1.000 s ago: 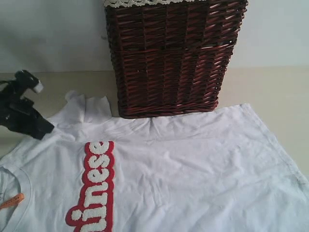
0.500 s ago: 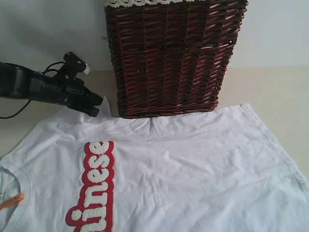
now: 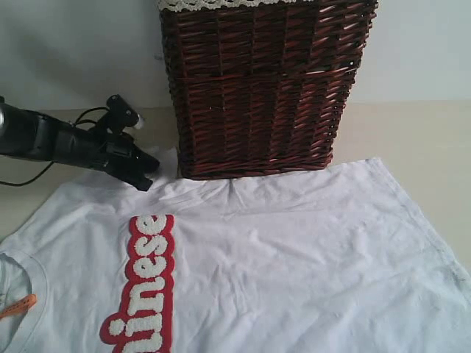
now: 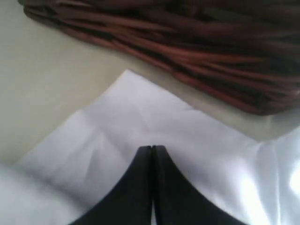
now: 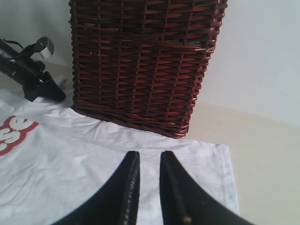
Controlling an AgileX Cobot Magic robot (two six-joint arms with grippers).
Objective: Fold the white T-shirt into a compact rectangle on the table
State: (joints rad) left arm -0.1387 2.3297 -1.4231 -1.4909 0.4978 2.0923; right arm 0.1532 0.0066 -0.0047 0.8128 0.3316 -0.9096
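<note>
You see a white shirt [image 3: 294,257] with red-outlined white letters [image 3: 143,283], an orange tag [image 3: 18,305], a dark red-brown woven basket [image 3: 257,88], a beige table [image 3: 412,132]

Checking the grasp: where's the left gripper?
Exterior view, left side: the left gripper is at a sleeve of the white T-shirt, beside the wicker basket.

I read letters [image 3: 145,283], fuzzy white with red outline, on white T-shirt [image 3: 309,257] chest, 8 o'clock in exterior view: "inese", turned sideways, cut off by frame edge. Right wrist view catches only "se". Nothing legible on orange collar tag [image 3: 18,306].
</note>
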